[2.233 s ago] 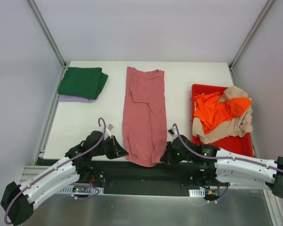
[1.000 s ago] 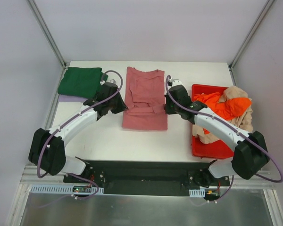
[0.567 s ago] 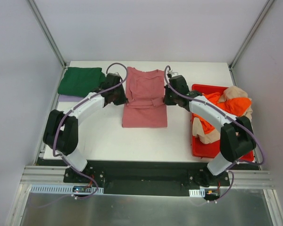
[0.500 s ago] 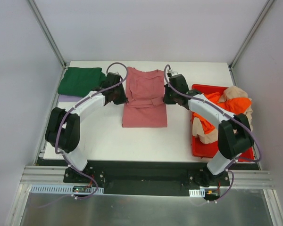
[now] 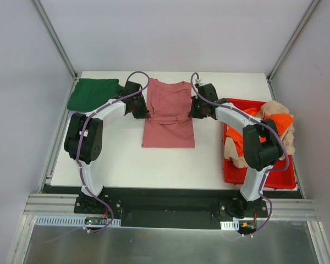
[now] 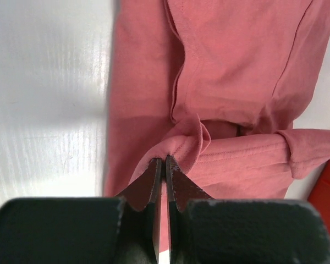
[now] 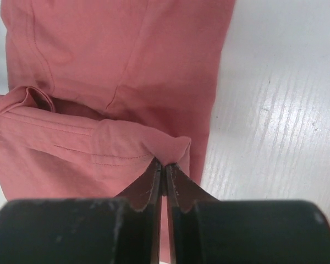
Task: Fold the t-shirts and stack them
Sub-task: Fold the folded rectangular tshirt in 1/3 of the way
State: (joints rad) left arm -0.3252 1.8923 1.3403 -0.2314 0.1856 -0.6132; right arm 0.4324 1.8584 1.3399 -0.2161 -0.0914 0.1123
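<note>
- White table (image 5: 110, 159) inside a pale-walled enclosure, seen from above and behind the two arm bases at its near edge.
- Rose-red t-shirt (image 5: 169, 132): lies flat at the middle of the table, nearer the far edge than the near edge, collar toward the far edge. A doubled layer of cloth ends in a rumpled band running across the shirt from side to side.
- Left gripper (image 5: 144, 114): at the shirt's left side, at the left end of that band. The left wrist view shows its fingers (image 6: 154, 179) pressed together, pinching a small peak of rose-red cloth at their tips.
- Right gripper (image 5: 193, 114): at the shirt's right side, level with the left one. The right wrist view shows its fingers (image 7: 176, 181) likewise closed on a raised corner of the same cloth, just beside bare table.
- Both arms reach far forward, so the shirt lies between the two grippers.
- Dark green t-shirt (image 5: 93, 93): folded, at the far left corner, just beside the left arm.
- Red bin (image 5: 264, 179): along the right edge, holding a crumpled orange t-shirt (image 5: 281, 120) and a beige t-shirt (image 5: 274, 107) that spill over its rim.
</note>
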